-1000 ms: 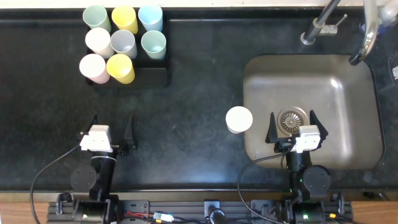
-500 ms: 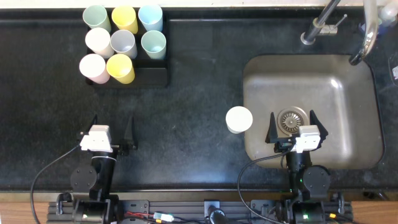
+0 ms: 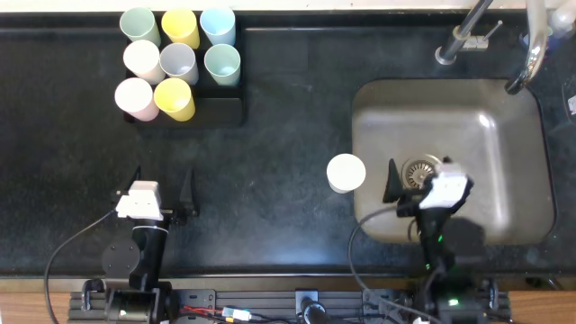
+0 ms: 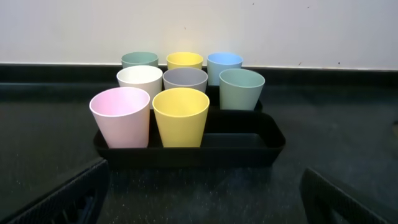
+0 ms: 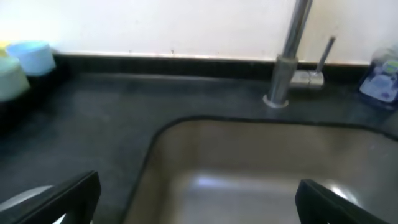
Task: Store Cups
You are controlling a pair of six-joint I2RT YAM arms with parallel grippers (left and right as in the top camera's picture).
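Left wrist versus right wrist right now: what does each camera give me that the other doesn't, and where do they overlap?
Left wrist, not right wrist: the pink cup, white cup and grey cup.
Right wrist, not left wrist: the sink, the faucet and a blue bottle.
Shared: the blue cup, the green cup beside it, the dark counter and the wall behind.

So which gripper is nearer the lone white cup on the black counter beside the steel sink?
Right. The right gripper is just beside the white cup, above the steel sink; the left gripper is far across the counter, facing the black tray of cups.
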